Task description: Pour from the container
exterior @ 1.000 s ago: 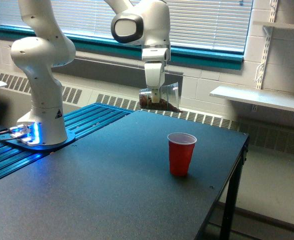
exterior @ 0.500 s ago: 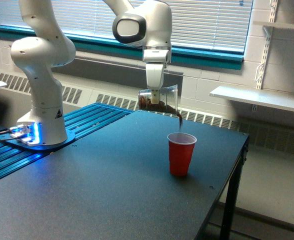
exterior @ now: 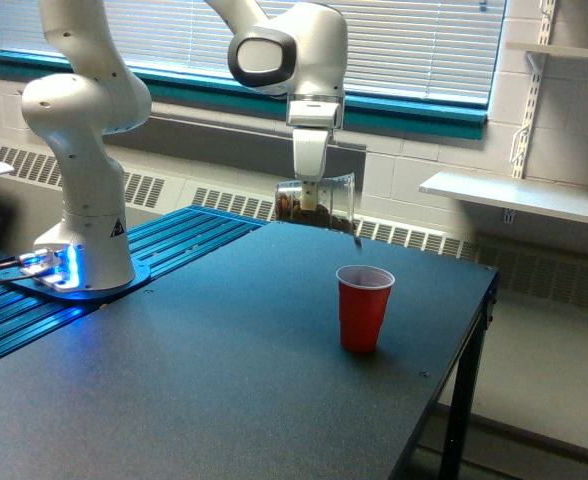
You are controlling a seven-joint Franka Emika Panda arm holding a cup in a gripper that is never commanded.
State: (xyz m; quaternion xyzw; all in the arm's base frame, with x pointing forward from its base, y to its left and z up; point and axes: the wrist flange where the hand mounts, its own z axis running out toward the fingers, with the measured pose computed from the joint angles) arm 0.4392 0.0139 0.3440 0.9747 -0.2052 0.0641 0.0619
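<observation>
Pouring well from where we are means keeping the cup (exterior: 319, 200) tipped on its side with its mouth toward the exterior view's right, above the red cup (exterior: 363, 308) and a little to its left in the picture. Our gripper (exterior: 311, 187) hangs from the arm (exterior: 284, 50) with its jaws clamped on the clear wall near the base end. Some brown stuff lies along the lower wall inside (grains or liquid, we cannot tell which), and a thin dark trace shows just below the lip, so we judge the pour to be under way and not yet finished.

We judge the main care to be alignment: whatever leaves the lip should fall inside the red rim, and from this one view we cannot tell how well the lip lines up in depth. We want the tilt raised slowly, since a quick turn could throw the rest past the far side onto the table (exterior: 224, 380). The walls look thin, so a hard squeeze may buckle them and a slack one may let the cup slip as it turns. The red cup looks light and stands free, near the table's right edge; we should stay high enough never to knock it.
</observation>
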